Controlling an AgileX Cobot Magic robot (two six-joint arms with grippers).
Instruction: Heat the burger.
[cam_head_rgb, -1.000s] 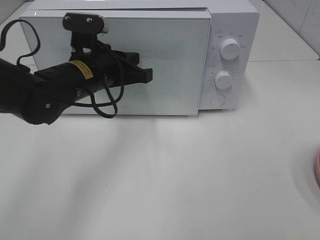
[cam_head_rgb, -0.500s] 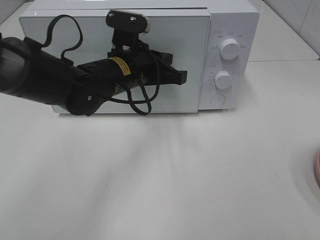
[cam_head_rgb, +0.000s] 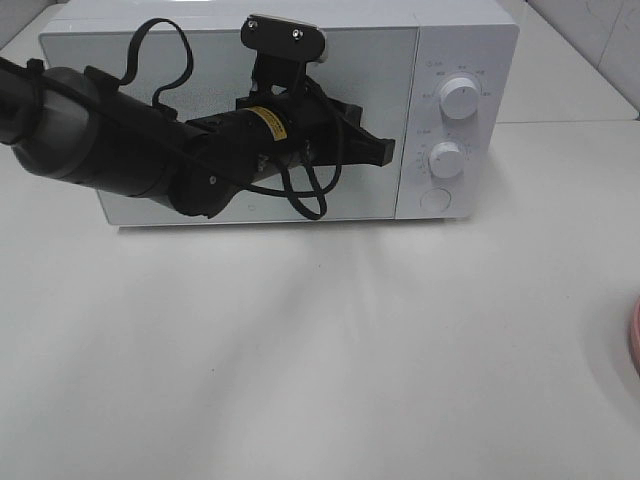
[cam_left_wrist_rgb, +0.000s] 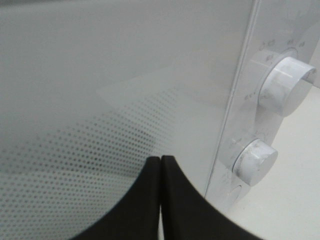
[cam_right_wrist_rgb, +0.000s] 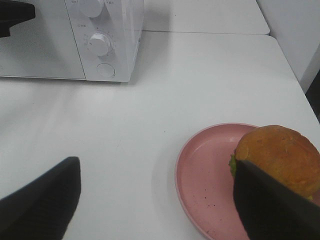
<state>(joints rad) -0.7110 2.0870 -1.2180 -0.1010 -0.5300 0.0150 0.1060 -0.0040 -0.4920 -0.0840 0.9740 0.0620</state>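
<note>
Only the right wrist view shows the burger (cam_right_wrist_rgb: 279, 159) on its plate (cam_right_wrist_rgb: 205, 195)

The front of the microwave (cam_head_rgb: 470, 60) is being blocked by its shut door (cam_head_rgb: 370, 60), and the door's face is being crossed by the left arm (cam_head_rgb: 130, 150), whose closed left gripper (cam_head_rgb: 385, 150) is being held just short of the lower knob (cam_head_rgb: 447, 159). The table (cam_head_rgb: 350, 350) in front of the microwave is being left free for passage up to the plate (cam_right_wrist_rgb: 210, 175) near the right edge, where the burger (cam_right_wrist_rgb: 280, 155) is being partly covered by one finger (cam_right_wrist_rgb: 270, 205) of the open right gripper (cam_right_wrist_rgb: 155, 200).
</note>
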